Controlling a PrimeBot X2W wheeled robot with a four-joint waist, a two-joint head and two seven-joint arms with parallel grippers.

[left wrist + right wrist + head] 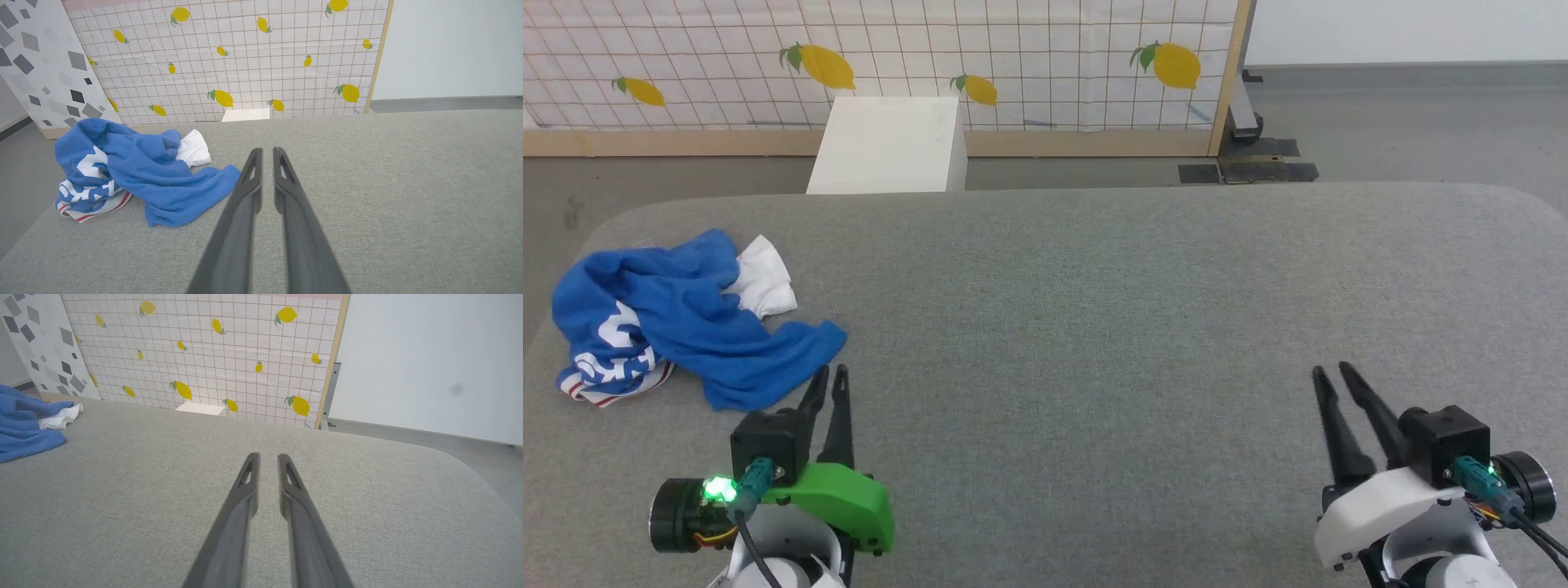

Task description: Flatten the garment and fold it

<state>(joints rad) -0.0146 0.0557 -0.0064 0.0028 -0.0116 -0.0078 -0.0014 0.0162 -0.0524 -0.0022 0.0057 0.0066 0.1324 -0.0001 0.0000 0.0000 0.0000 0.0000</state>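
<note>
a: where's the garment (698, 327) sitting?
b: crumpled in a heap at the left side of the grey counter (1094, 327). a white sleeve (764, 282) pokes out on the far side and the striped trim (613, 396) shows at the near left.
a: and the pincers?
b: the left pincer (829, 371) hovers just beside the heap's blue flap (809, 339), fingers parted only a sliver, nothing between them. the right pincer (1331, 371) is well apart at the near right, also with a narrow gap and empty.
a: how will it handle?
b: i'd judge it soft, light and floppy. it should drape and drag rather than hold a shape. better to pinch a single layer at an edge, that near flap or the sleeve, than the bunched middle.
</note>
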